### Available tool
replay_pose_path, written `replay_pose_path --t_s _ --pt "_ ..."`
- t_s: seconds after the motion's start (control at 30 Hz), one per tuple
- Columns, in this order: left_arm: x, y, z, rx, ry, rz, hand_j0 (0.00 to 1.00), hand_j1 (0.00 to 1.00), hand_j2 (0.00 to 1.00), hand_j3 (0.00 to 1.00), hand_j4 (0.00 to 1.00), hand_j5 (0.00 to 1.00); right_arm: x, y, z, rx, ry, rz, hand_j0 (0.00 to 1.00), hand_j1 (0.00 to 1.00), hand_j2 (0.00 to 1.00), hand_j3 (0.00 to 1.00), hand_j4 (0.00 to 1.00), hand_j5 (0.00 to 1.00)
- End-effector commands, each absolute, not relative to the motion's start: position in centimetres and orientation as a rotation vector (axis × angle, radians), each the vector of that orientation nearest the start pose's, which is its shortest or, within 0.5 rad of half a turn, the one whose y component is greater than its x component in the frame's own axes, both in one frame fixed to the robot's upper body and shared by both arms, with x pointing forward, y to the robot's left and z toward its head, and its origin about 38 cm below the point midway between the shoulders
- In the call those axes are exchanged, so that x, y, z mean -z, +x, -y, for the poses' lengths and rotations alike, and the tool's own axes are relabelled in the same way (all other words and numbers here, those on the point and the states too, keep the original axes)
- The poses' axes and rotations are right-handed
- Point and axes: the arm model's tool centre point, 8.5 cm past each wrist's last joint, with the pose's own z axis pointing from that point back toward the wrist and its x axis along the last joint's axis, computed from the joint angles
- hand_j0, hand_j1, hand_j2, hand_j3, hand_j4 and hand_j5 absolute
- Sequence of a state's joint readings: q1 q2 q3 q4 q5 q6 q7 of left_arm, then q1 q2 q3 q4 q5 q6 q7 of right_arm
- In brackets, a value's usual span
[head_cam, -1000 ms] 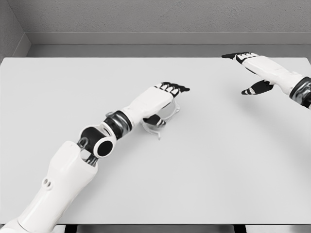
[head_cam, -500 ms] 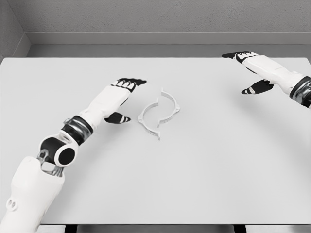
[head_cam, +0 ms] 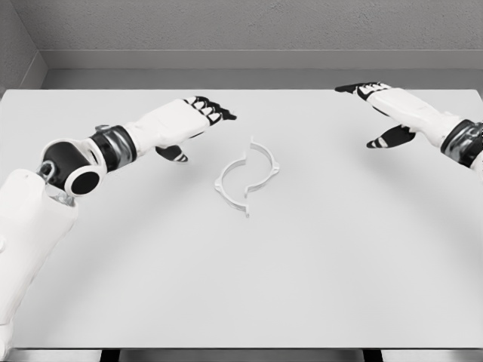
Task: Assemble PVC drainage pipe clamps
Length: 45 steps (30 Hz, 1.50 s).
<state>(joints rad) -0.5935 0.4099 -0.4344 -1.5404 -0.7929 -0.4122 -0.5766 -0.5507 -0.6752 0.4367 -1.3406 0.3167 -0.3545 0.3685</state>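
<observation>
Head view: two white clamp halves [head_cam: 247, 178] are seen lying mid-desk [head_cam: 317, 271], facing each other as a slightly offset ring, seemingly laid out for joining. The left hand [head_cam: 177, 124] is held near them, fingers extended, holding nothing. The right hand [head_cam: 381, 105] is held well apart, fingers likewise spread.

There is a single view, taken from the robot's head, looking forward and steeply down onto the white bench [head_cam: 317, 286]. The bench fills nearly the whole frame, its far edge running across the upper part and its near edge along the bottom. Above the far edge a grey wall [head_cam: 249, 26] closes the top. Both arms enter from the frame's lower left and right edge.
</observation>
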Motion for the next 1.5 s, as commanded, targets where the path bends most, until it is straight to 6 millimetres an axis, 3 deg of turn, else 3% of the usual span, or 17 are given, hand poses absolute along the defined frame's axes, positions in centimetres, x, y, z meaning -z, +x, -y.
replay_pose_path --t_s 0.0,0.1,0.27,0.5,0.8,0.9,1.0,1.2,1.47 --pt "-21.4 44.5 -20.4 2.260 0.613 1.462 1.00 1.00 1.00 1.00 1.00 1.00 -19.6 46.4 31.1 -1.540 -0.443 1.541 1.00 1.00 1.00 1.00 1.00 1.00" --pt "-20.6 45.3 -20.8 2.318 0.686 1.352 1.00 1.00 1.00 1.00 1.00 1.00 -19.6 46.2 31.3 -1.557 -0.447 1.534 1.00 1.00 1.00 1.00 1.00 1.00" --pt "-20.2 45.7 -18.8 2.416 0.675 1.312 1.00 1.00 1.00 1.00 1.00 1.00 -21.5 45.1 30.0 -1.611 -0.454 1.598 1.00 1.00 1.00 1.00 1.00 1.00" --pt "-19.9 45.5 -15.1 2.485 0.705 1.324 1.00 1.00 1.00 1.00 1.00 1.00 -21.7 45.0 29.9 -1.517 -0.360 1.636 1.00 1.00 1.00 1.00 1.00 1.00" --pt "-18.6 45.2 -14.3 2.579 0.767 1.224 1.00 1.00 1.00 1.00 1.00 1.00 -21.5 45.0 29.7 -1.520 -0.359 1.625 1.00 1.00 1.00 1.00 1.00 1.00" --pt "-19.1 45.0 -13.7 2.577 0.764 1.258 1.00 1.00 1.00 1.00 1.00 1.00 -21.5 45.0 29.8 -1.521 -0.361 1.624 1.00 1.00 1.00 1.00 1.00 1.00" --pt "-20.2 45.0 -11.2 2.519 0.742 1.378 1.00 1.00 1.00 1.00 1.00 1.00 -21.5 44.9 29.8 -1.523 -0.361 1.621 1.00 1.00 1.00 1.00 1.00 1.00" --pt "-21.6 45.3 -10.8 2.395 0.686 1.509 1.00 1.00 1.00 1.00 1.00 1.00 -21.6 45.0 29.7 -1.522 -0.360 1.624 1.00 1.00 1.00 1.00 1.00 1.00" --pt "-18.9 45.2 -8.1 2.366 0.543 1.522 1.00 1.00 1.00 1.00 1.00 1.00 -21.6 45.0 29.8 -1.523 -0.362 1.623 1.00 1.00 1.00 1.00 1.00 1.00"
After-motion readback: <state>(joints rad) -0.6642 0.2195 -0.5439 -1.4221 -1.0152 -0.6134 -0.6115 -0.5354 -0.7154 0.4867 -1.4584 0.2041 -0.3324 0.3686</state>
